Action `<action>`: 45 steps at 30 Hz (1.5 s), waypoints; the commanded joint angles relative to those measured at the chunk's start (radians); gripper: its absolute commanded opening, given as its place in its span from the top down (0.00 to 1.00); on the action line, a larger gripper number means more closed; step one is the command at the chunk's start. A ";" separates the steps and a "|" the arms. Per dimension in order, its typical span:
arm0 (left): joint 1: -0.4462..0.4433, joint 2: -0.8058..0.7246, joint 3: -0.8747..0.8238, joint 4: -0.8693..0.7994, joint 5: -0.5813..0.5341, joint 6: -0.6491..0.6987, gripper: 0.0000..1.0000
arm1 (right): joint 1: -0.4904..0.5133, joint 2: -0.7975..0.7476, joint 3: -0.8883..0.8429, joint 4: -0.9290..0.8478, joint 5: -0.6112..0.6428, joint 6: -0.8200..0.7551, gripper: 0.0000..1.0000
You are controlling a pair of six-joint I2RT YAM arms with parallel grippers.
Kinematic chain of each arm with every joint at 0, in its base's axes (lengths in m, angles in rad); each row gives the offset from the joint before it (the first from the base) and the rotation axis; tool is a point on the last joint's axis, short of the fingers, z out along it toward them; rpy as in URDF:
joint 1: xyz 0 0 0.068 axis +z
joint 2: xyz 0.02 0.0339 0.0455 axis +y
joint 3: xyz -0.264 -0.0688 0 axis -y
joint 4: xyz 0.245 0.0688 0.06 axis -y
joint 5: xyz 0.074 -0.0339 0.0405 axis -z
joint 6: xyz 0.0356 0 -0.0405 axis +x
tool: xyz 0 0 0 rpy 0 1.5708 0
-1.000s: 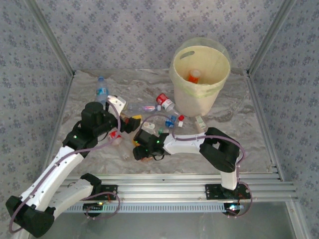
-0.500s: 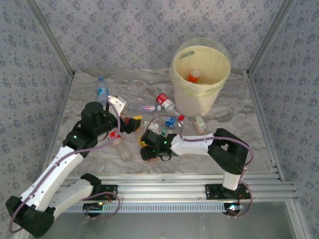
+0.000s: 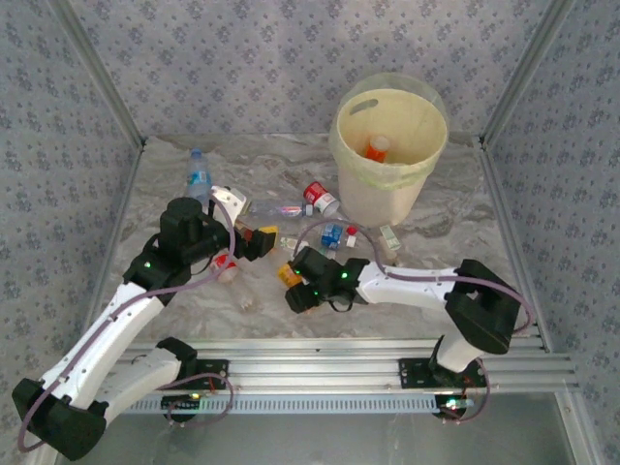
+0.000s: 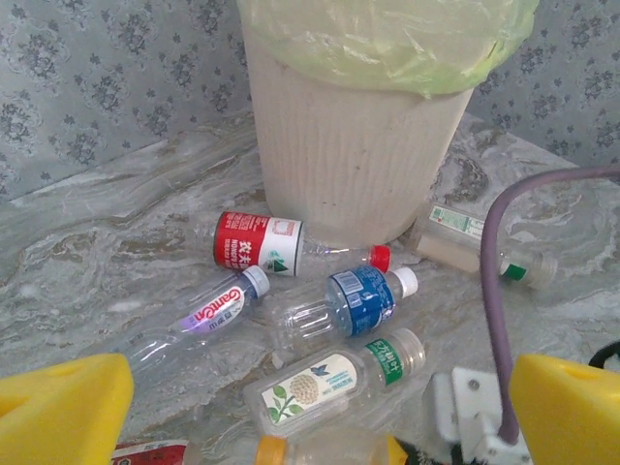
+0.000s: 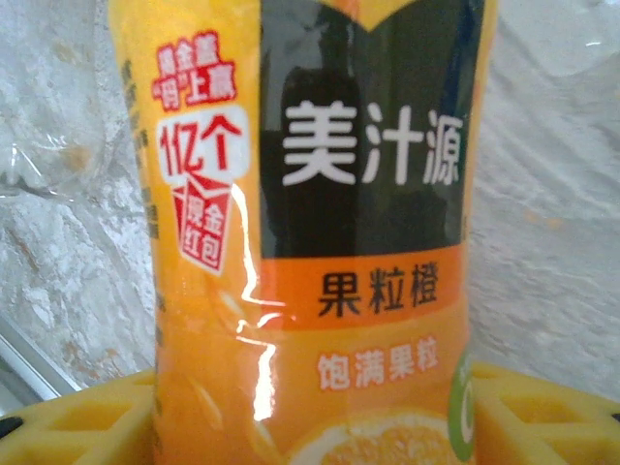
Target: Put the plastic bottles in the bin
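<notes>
Right end effector [image 3: 290, 279] low around orange bottle [image 5: 339, 242]

White arms [image 3: 107, 325] carry black joints [image 3: 184, 225], purple cables [image 4: 489, 291] and yellow fingers [image 4: 58, 412].

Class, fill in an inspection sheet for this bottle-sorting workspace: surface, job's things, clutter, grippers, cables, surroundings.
surface: marbled table, pale with brown veining.
job's things: bin upright at rear, orange bottle inside; loose bottles lying near its base.
clutter: small pale scrap, too small to identify.
grippers: left gripper open; right gripper shut on orange-labelled bottle.
cables: purple cable looping by the left gripper.
surroundings: patterned walls, metal frame rails.
</notes>
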 commanded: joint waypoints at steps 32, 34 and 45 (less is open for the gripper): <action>-0.105 0.031 -0.005 0.082 0.163 -0.057 0.00 | -0.418 -0.417 0.433 -0.365 0.029 -0.333 0.36; -0.106 0.033 0.004 0.072 0.166 -0.056 0.00 | -0.453 -0.395 0.487 -0.365 0.031 -0.347 0.36; -0.109 0.000 0.008 0.071 0.139 -0.053 0.00 | -0.615 -0.206 0.769 -0.331 0.017 -0.388 0.37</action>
